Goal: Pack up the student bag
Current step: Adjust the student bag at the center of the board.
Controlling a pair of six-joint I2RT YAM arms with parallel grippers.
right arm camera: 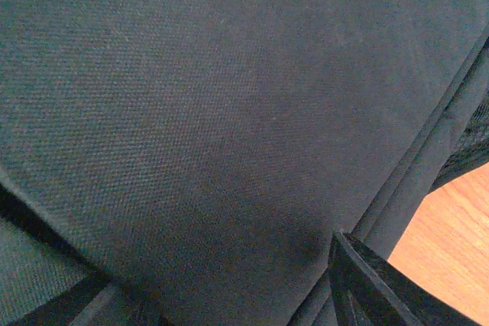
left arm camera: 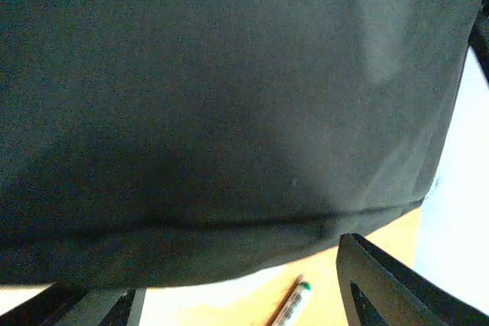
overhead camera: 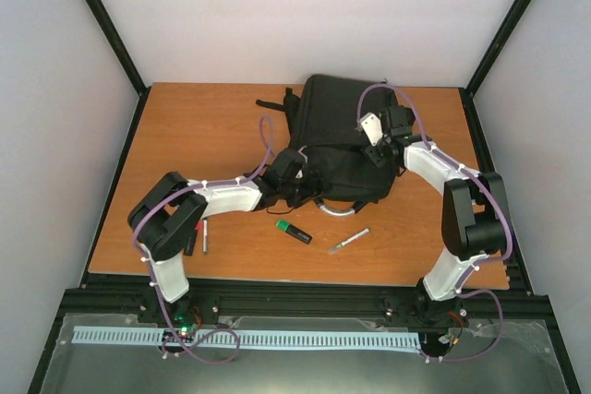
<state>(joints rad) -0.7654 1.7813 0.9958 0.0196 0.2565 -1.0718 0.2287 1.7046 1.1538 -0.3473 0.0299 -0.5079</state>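
The student bag (overhead camera: pixel 337 126) sits mid-worktop (overhead camera: pixel 203 126), long axis running near-to-far. Both pincers are spread wide and hold nothing, black fabric right ahead: left pincer (overhead camera: pixel 300 180) at the near-left edge, right pincer (overhead camera: pixel 379 152) on the right flank. The green highlighter (overhead camera: pixel 294 232) lies just nearside of the left one, so I'd say that arm's closer.

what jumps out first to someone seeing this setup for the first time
The large black fabric backpack dominates, lying toward the far middle of the orange wooden table, with the left gripper at its near edge and the right gripper over its right side. Next, a green highlighter and a silver pen lie loose on the table in front of it.
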